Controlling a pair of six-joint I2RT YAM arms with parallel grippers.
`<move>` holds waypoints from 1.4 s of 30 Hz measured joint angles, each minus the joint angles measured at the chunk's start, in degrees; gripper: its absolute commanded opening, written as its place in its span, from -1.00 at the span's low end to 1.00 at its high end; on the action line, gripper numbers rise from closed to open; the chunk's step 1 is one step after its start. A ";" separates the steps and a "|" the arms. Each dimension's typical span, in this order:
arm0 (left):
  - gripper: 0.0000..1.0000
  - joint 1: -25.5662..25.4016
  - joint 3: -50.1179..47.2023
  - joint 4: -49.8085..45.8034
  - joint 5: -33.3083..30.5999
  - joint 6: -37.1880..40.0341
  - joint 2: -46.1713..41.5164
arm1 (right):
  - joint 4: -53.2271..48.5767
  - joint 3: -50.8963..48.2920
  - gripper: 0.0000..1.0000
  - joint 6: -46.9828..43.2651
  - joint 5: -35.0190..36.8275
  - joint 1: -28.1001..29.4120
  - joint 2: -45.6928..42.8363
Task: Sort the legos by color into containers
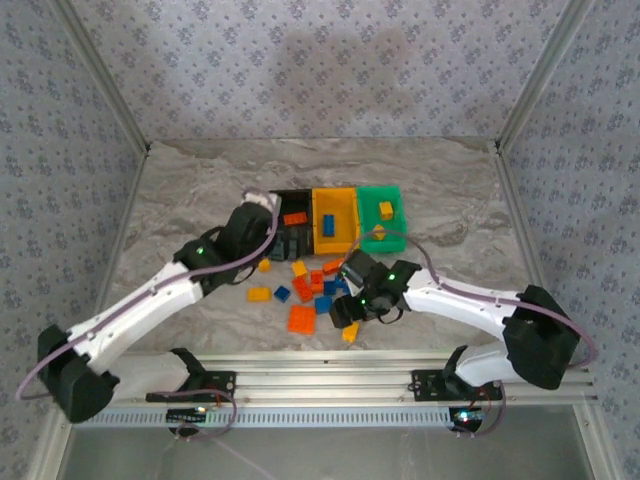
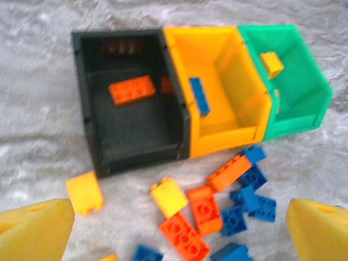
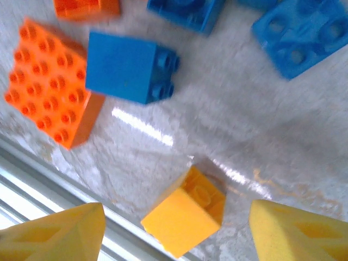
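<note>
- Legos (image 1: 310, 285): orange-red, blue and yellow bricks, scattered on the table (image 1: 190, 190) just in front of the containers (image 1: 348, 205).
- Black bin (image 2: 89, 136): one orange-red brick (image 2: 130, 89) is held inside.
- Yellow-orange bin (image 2: 228, 136): one blue brick (image 2: 199, 95) is lying on its floor.
- Green bin (image 2: 304, 109): two yellow bricks are held inside.
- Left claw (image 2: 179, 217): fingers spread wide, nothing gripped, poised above the loose bricks near the bins.
- Right claw (image 3: 176, 228): fingers apart, a yellow block (image 3: 185, 217) lying between them, touched by neither.

table (image 1: 200, 190): grey marbled | on it: three joined bins (image 2: 228, 136), loose legos (image 1: 301, 319)
</note>
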 measured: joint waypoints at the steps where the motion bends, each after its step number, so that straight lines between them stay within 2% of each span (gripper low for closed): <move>1: 0.99 0.00 -2.08 -0.59 -0.33 -1.09 -1.57 | -0.22 0.00 0.45 -0.13 0.02 0.61 0.85; 7: 0.99 0.00 -10.32 -3.02 -1.97 -6.08 -7.63 | -0.61 -0.04 0.43 -0.39 1.40 3.32 6.27; 14: 0.99 0.00 -12.72 -4.31 -2.89 -8.94 -10.23 | -1.53 0.28 0.15 0.31 4.68 4.22 9.03; 20: 0.99 0.00 -13.70 -4.26 -2.93 -10.10 -10.54 | -1.84 -0.81 -0.16 1.25 6.69 3.45 7.32; 26: 0.99 0.00 -15.39 -4.28 -2.91 -10.78 -10.54 | -2.69 -2.10 -0.25 1.36 9.22 1.07 0.35; 28: 0.99 0.00 -15.69 -4.31 -2.93 -10.88 -10.58 | -3.08 -2.08 -0.23 1.33 10.03 0.04 -2.67; 31: 0.99 0.00 -15.76 -4.31 -3.17 -11.37 -10.73 | -4.04 -1.51 0.19 1.33 10.56 -2.80 -6.23; 33: 0.99 0.00 -15.76 -4.31 -3.34 -11.63 -10.82 | -4.20 -0.55 0.36 1.29 10.58 -4.59 -6.78; 36: 0.99 0.00 -16.09 -4.24 -3.78 -11.91 -10.91 | -3.23 0.81 0.42 1.14 10.67 -5.42 -5.55; 42: 0.99 0.02 -18.01 -4.76 -3.93 -13.14 -12.44 | 2.32 4.07 0.43 1.75 11.10 -3.89 3.10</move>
